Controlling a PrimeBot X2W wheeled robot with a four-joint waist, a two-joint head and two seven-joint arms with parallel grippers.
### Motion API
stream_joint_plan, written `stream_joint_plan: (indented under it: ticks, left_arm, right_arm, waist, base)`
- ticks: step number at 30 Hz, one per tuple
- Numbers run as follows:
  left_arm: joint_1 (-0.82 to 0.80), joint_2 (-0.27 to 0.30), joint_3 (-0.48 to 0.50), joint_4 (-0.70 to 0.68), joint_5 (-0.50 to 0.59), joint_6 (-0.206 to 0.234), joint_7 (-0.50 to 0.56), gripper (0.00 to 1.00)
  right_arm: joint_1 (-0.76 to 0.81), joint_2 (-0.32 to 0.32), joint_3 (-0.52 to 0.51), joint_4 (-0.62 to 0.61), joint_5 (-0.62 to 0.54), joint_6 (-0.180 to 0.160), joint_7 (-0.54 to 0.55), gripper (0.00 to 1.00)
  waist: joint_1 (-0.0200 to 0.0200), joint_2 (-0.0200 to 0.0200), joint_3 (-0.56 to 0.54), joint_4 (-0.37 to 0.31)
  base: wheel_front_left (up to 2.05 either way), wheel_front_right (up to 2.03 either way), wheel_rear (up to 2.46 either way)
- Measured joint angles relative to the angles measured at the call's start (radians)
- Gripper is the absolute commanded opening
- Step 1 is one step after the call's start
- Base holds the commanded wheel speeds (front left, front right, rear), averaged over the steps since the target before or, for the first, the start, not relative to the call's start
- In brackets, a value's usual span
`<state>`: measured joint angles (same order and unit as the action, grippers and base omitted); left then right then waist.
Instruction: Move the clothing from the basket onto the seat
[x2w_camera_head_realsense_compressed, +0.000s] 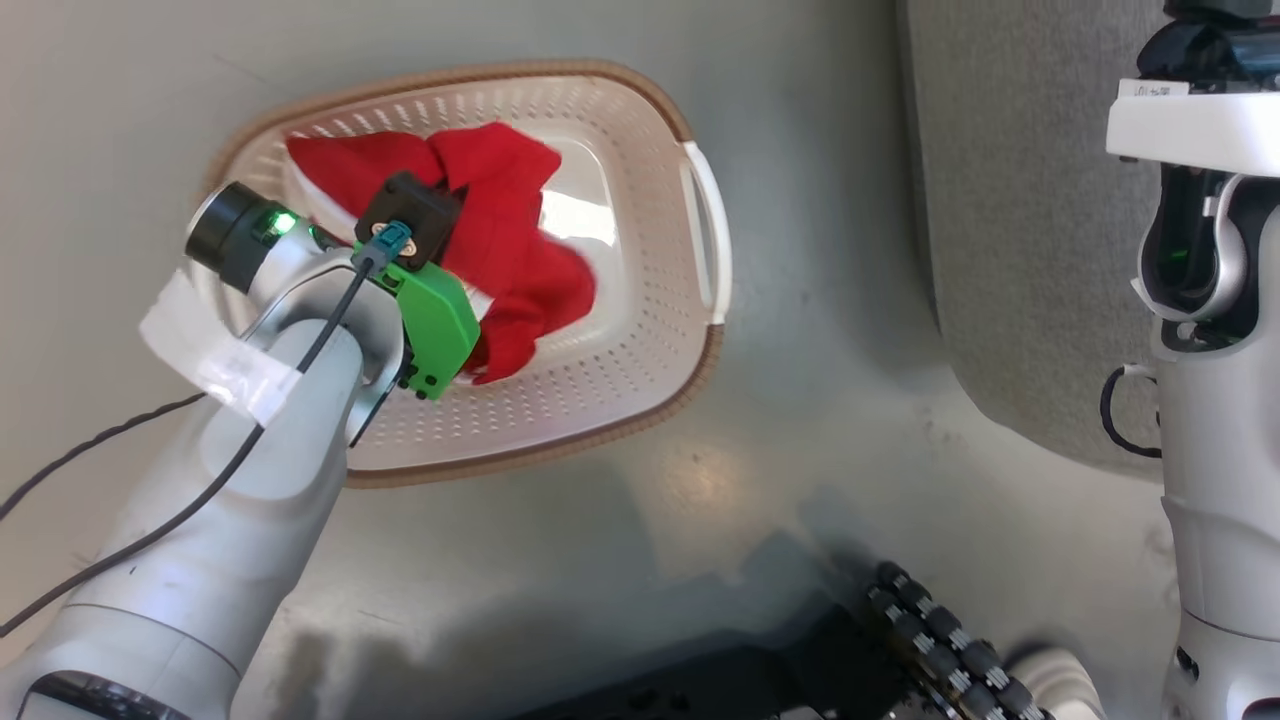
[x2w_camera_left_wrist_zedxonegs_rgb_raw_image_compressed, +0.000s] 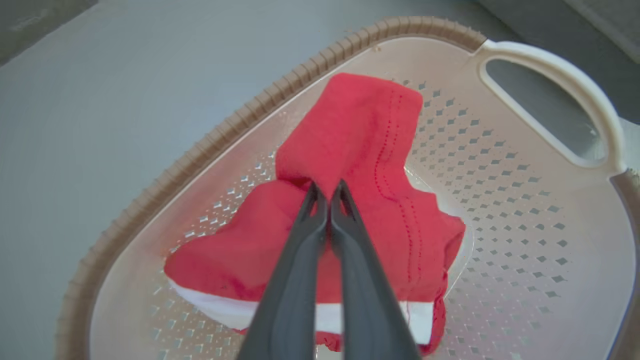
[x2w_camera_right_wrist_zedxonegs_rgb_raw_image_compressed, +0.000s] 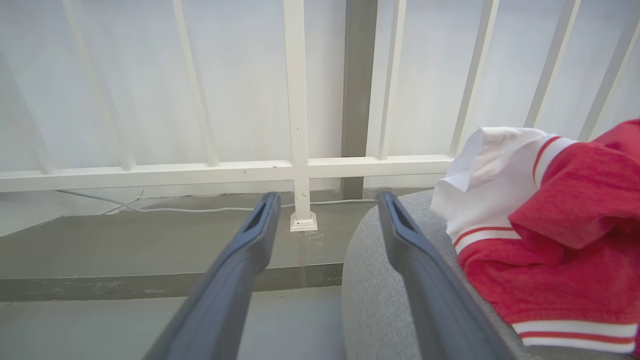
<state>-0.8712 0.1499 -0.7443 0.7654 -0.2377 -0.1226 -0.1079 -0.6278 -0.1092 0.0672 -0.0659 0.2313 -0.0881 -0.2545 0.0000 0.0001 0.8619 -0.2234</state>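
Head view first: the cream basket (x2w_camera_head_realsense_compressed: 640, 110) sits on the grey floor (x2w_camera_head_realsense_compressed: 800, 450). The left arm leans in over its left rim, wrist moving above the red garment (x2w_camera_head_realsense_compressed: 520, 250) bunched inside, toward the basket's left half.

Left wrist view now, and the left gripper (x2w_camera_left_wrist_zedxonegs_rgb_raw_image_compressed: 327, 187) has its 2 dark fingers pressed together, tips right on a crease in that red cloth. A white band shows along the edge nearest the camera. Some fabric is nipped between the fingers.

Off to the basket's right, beyond its white handle (x2w_camera_head_realsense_compressed: 716, 235) and a strip of bare floor, there's the grey seat (x2w_camera_head_realsense_compressed: 1010, 250).

Right wrist view: the right gripper (x2w_camera_right_wrist_zedxonegs_rgb_raw_image_compressed: 327, 200) hangs with its fingers spread wide, holding nothing, beside the seat's rounded edge. 1 red-and-white garment (x2w_camera_right_wrist_zedxonegs_rgb_raw_image_compressed: 560, 240) lies heaped on that cushion. White railing (x2w_camera_right_wrist_zedxonegs_rgb_raw_image_compressed: 300, 125) behind.
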Motion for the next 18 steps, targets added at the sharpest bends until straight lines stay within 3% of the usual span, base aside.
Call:
stream_joint_plan:
  ticks: [9,18]
  left_arm:
    - [0.0,-0.045,0.047,-0.023,-0.051,0.018,-0.102,0.0]
    - [-0.007,-0.065,0.096,-0.055,-0.077,0.036,-0.118,0.0]
  right_arm:
    - [0.053,-0.018,0.0,0.081,-0.011,0.008,0.0,1.0]
    - [0.116,-0.021,0.002,0.149,-0.011,0.012,0.0,1.0]
  waist:
    - [0.0,0.0,-0.113,0.066]
    - [0.0,0.0,-0.235,0.118]
  base:
    - [0.0,0.0,0.0]
    - [0.0,0.0,0.0]
